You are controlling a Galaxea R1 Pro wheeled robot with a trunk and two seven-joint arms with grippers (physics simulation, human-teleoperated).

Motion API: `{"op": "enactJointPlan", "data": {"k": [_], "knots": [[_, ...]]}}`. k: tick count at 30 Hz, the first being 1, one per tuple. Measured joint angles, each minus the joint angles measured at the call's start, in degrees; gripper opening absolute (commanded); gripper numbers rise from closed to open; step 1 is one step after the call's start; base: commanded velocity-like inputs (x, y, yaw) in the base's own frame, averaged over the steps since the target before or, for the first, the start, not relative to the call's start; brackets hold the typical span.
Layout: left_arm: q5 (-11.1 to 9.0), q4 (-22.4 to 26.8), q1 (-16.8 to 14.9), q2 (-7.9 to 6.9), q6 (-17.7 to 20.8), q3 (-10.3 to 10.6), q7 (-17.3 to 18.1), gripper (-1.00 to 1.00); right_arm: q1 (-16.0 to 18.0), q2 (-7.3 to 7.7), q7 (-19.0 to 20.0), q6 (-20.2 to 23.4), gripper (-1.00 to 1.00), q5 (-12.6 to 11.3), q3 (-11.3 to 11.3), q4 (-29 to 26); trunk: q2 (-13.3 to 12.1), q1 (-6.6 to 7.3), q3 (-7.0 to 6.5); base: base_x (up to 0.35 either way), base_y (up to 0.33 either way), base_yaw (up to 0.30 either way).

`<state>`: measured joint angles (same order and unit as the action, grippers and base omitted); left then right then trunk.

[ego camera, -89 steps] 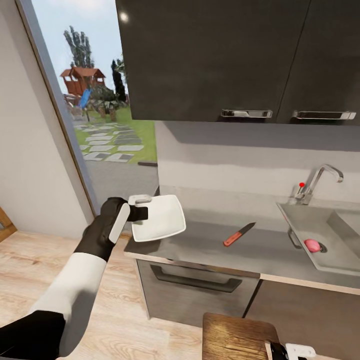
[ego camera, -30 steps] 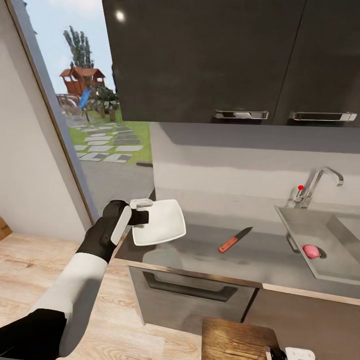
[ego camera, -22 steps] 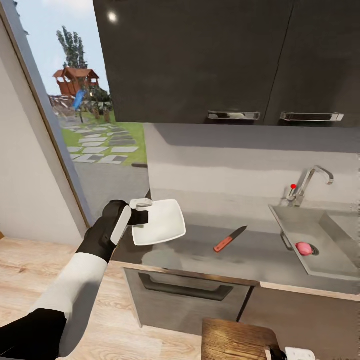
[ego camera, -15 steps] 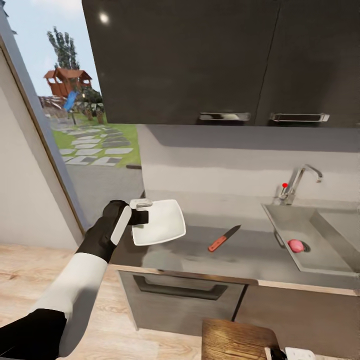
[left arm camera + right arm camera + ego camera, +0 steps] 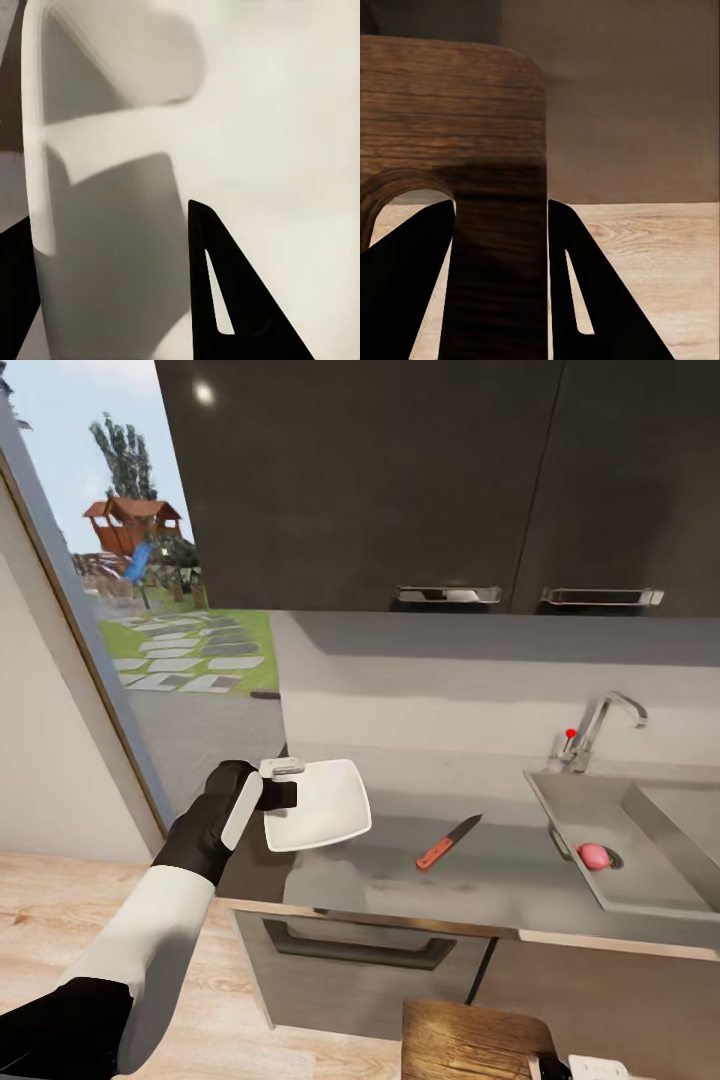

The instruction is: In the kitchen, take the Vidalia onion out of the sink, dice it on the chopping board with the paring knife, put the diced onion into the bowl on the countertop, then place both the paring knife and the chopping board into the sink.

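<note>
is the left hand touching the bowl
Touching. In the head view the left hand clamps the rim of the bowl; the left wrist view shows the rim between its fingers.

Glossy white bowl point(image 5: 318, 803), grained wooden chopping board point(image 5: 470, 1040) — brushed steel sink point(image 5: 640, 840).

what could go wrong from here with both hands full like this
The left gripper pinches the bowl only at its rim, over the countertop end; it could tilt or slip when set down.

The right gripper grips the chopping board by a narrow strip at its handle slot, so it may swing and hit the cabinet front.

The paring knife lies where the board might land; it could get knocked aside.
</note>
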<state>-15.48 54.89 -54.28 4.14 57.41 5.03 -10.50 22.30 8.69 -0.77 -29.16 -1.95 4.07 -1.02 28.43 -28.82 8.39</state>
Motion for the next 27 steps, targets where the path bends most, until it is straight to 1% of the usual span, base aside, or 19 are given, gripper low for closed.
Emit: {"op": "enactJointPlan", "data": {"k": [11, 18, 27], "knots": [[-0.02, -0.13, 0.01, 0.0, 0.0, 0.0, 0.0, -1.0, 0.01, -0.13, -0.01, 0.0, -1.0, 0.0, -0.02, 0.0, 0.0, -0.01, 0.0, 0.011, 0.0, 0.0], [0.11, -2.31, 0.0, -0.17, -0.05, -0.05, 0.0, -1.0, 0.04, -0.16, -0.02, 0.0, -1.0, -0.01, 0.03, 0.0, 0.0, -0.01, 0.0, 0.0, 0.0, 0.0], [0.17, -2.51, 0.01, -1.66, -0.08, -0.23, -0.12, -1.0, 0.01, -0.21, -0.09, 0.02, -1.0, 0.03, 0.01, 0.0, 0.0, -0.01, 0.0, 0.0, 0.0, 0.0]]}}
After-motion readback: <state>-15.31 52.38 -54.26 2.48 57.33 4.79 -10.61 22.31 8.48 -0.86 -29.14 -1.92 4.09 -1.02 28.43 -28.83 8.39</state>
